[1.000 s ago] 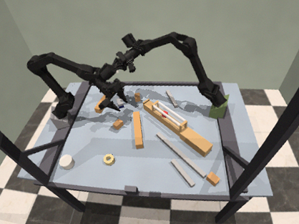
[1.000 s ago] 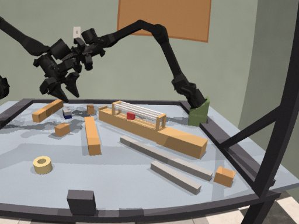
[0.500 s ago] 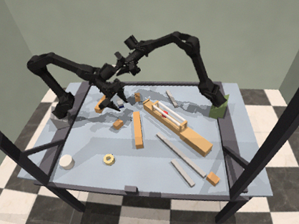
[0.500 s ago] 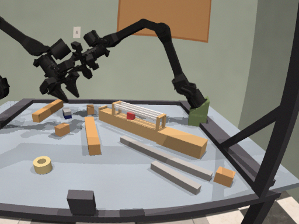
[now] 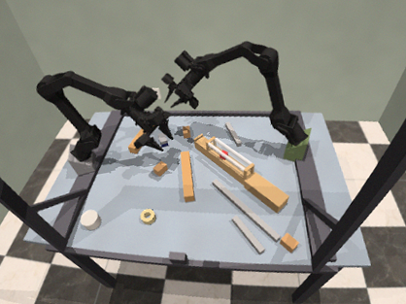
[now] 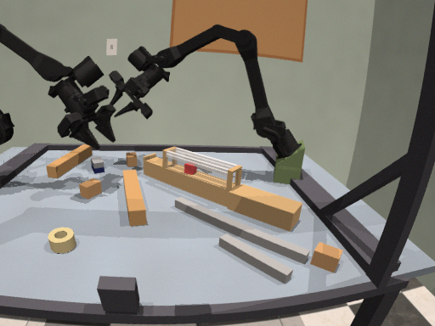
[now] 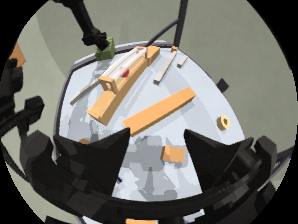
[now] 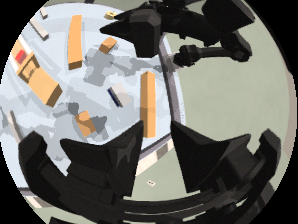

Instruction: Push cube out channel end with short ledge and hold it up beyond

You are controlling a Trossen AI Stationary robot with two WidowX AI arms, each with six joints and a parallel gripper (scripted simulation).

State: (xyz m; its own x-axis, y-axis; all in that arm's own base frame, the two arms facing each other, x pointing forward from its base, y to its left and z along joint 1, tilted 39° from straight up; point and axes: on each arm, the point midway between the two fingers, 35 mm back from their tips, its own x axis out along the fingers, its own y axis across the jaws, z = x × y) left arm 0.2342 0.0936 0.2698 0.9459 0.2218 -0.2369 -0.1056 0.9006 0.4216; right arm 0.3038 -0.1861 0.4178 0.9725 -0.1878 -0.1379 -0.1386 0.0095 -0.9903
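The red cube (image 5: 223, 155) (image 6: 190, 169) (image 7: 124, 72) (image 8: 20, 55) sits inside the wooden channel (image 6: 191, 187), under its roof of pale bars (image 6: 204, 159). The short ledge with the raised lip (image 5: 200, 138) (image 6: 149, 157) is at the channel's far left end in the top and exterior views; a long wooden block continues its other end. My left gripper (image 5: 167, 144) (image 6: 106, 144) (image 7: 158, 132) is open and empty, above the table left of the lip end. My right gripper (image 5: 169, 104) (image 6: 113, 110) (image 8: 157, 124) is partly open and empty, higher up and close to the left hand.
A long grey bar (image 5: 245, 210) (image 6: 241, 229) and a shorter one (image 5: 247, 234) (image 6: 255, 258) lie in front of the channel; another grey bar (image 5: 232, 134) lies behind. A long orange block (image 5: 187, 177) (image 6: 135, 199), several smaller blocks and a yellow ring (image 5: 147, 214) (image 6: 62, 244) lie left.
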